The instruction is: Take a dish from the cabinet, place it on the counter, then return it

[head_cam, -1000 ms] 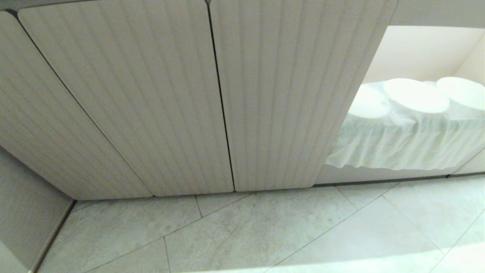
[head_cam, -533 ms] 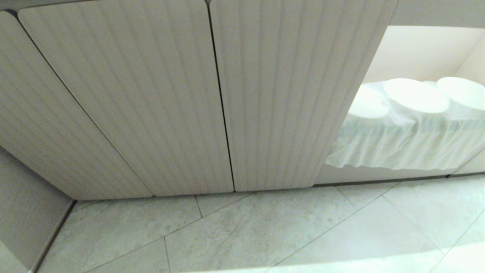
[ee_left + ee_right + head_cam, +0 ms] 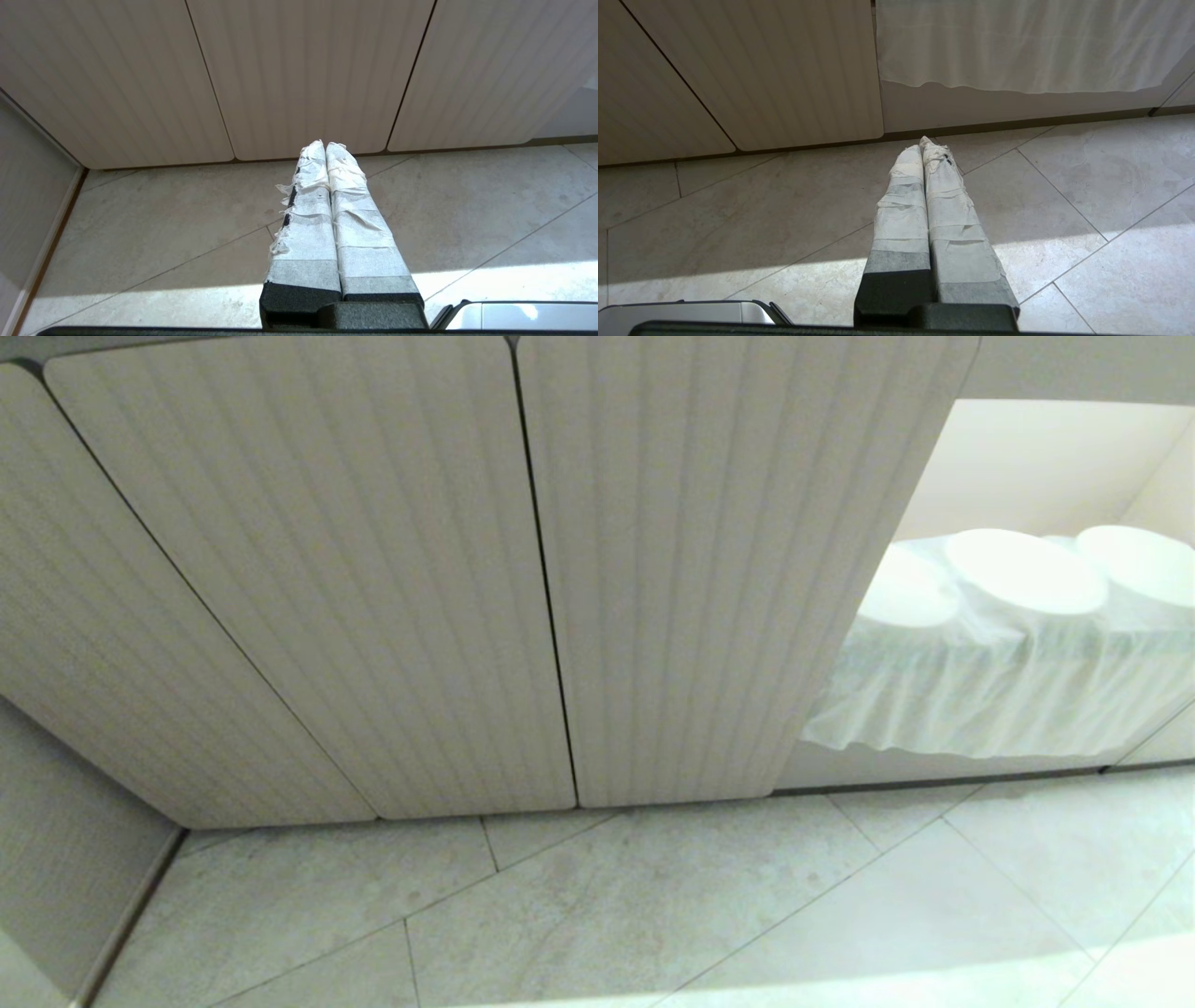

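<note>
Both my pincers idle, low over floor [image 3: 653, 915]: left pincer [image 3: 325, 145] pressed shut, right pincer [image 3: 927, 145] pressed shut, both empty. Step in hand, I judge: reach open cabinet [image 3: 1036, 467]. Lift right pincer, spread fingers before approach, clear door [image 3: 728, 569]. Bowls [image 3: 1022, 569] under white cloth [image 3: 999, 700], above and beyond right pincer; which is dish, cannot tell.

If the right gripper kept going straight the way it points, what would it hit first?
Probably the plinth under the open cabinet, just below the hanging white cloth. The right gripper, shut and empty, points low over the floor tiles; depth is unclear, so it might meet them first.
</note>
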{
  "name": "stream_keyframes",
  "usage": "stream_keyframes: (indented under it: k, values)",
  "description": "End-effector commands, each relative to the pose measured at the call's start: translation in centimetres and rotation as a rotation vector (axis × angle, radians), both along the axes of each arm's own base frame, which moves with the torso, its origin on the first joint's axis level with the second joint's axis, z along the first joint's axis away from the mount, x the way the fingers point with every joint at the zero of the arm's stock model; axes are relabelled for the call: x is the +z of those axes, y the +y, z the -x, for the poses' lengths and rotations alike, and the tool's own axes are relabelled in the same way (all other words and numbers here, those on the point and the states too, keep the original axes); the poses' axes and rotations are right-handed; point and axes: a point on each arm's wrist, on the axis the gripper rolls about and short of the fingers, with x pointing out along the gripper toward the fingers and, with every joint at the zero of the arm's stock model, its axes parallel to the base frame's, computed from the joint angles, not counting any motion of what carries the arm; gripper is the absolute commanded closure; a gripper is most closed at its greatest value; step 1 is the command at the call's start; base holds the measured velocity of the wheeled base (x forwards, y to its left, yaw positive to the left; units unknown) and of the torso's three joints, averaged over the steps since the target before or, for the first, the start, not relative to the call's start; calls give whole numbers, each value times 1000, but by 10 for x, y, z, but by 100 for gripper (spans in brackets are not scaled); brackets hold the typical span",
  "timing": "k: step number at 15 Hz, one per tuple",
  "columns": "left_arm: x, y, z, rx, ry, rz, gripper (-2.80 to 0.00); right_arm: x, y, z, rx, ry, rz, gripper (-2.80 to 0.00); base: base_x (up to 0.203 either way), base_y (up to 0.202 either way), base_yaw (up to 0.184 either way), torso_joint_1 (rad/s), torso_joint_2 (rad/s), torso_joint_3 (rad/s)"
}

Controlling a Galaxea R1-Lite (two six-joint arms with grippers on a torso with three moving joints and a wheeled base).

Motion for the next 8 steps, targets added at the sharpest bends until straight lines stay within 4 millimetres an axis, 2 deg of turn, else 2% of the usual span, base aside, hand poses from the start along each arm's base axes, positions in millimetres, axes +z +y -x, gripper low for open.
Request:
stream_keyframes:
  k: [1,8]
  values:
    - [0,0,0,0,-1,0,0,0,0,0,-1,-2,-3,0,0,0,0,0,0,0]
    - [0,0,0,0,-1,0,0,0,0,0,-1,-2,-2,0,0,0,0,0,0,0]
